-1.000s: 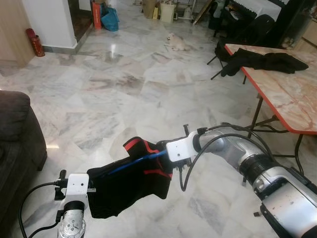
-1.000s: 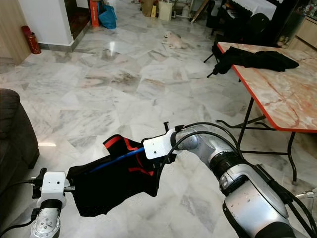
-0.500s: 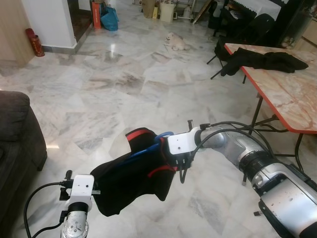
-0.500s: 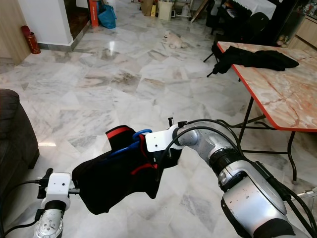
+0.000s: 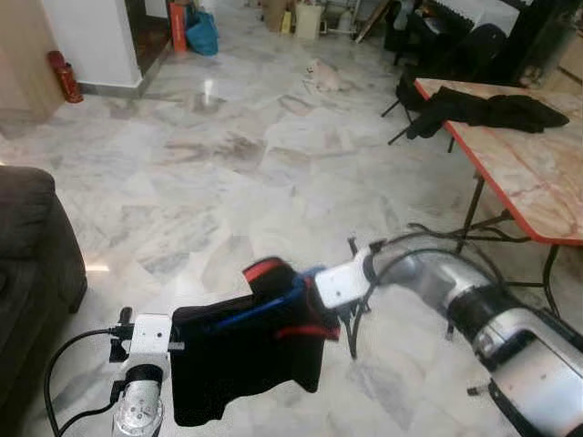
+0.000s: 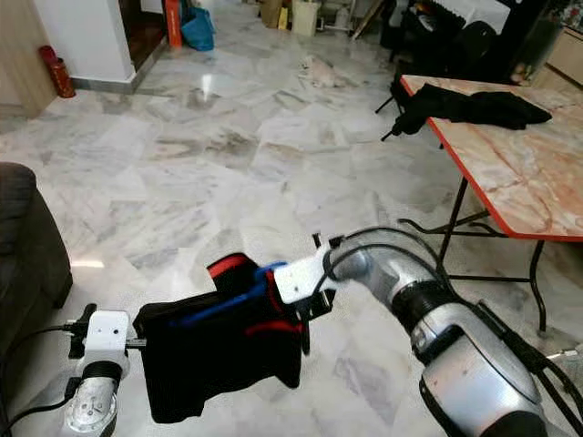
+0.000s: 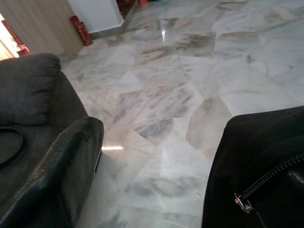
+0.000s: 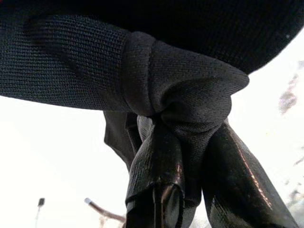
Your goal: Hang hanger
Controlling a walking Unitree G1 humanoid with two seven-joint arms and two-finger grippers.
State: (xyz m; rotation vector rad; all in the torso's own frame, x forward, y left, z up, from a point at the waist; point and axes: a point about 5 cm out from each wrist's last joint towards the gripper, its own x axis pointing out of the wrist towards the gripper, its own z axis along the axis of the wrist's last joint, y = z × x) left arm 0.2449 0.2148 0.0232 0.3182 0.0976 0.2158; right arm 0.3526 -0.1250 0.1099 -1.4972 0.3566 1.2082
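I have the black garment (image 5: 246, 360) slung between my two arms, out in front of me over the marble floor (image 5: 228, 155). My right gripper (image 8: 190, 190) is pinched tight on a bunched fold of the cloth — the wrist view shows the knit wrapped and squeezed between the black fingers (image 8: 156, 190). My left gripper (image 5: 173, 346) is buried at the garment's near-left edge; I cannot tell how its fingers stand, though the zipper (image 7: 266, 180) and dark fabric hang right beside that wrist camera.

The blue hanger (image 5: 264, 305) runs through the red-trimmed collar, and this is what has shifted: half a second ago its hook stood up clear above the neckline, and now it lies lower and flatter against the cloth, with my right arm dropped and the whole bundle sagging nearer to me. I judge the hanger is seated in the garment but nothing is hung yet — no rail or hook is near. The sofa (image 5: 32, 246) sits to my left, the table (image 5: 537, 196) with another dark garment (image 5: 483, 109) far right.
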